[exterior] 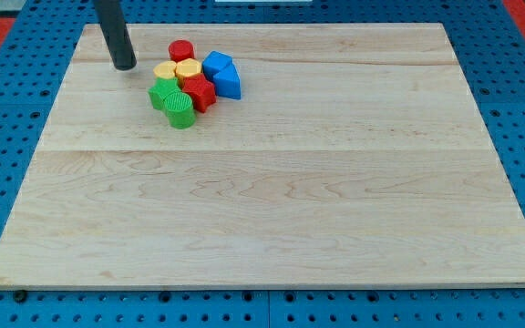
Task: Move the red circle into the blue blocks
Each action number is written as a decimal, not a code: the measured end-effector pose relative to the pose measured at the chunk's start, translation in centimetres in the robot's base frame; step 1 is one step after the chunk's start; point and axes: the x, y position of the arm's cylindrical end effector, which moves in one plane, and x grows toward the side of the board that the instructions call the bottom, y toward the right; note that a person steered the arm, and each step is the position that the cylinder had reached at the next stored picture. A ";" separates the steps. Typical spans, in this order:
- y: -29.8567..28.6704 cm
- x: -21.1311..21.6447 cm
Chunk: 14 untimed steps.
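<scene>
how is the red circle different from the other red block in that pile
The red circle is round like a short cylinder, while the red block beside it has an irregular, star-like outline. The red circle sits at the top edge of the cluster, nearer my tip; the red block sits lower, wedged between the green blocks and the blue blocks. The red circle looks slightly smaller than the red block. Both are the same bright red and rest on the wooden board.

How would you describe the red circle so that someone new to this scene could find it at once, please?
Look at the wooden board, near its top left, where a tight cluster of coloured blocks sits just to the right of my tip. The red circle is the block at the cluster's top edge, above the yellow blocks. Unlike the other red block, it is a plain round cylinder standing at the rim.
</scene>
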 end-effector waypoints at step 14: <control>21.8 -2.7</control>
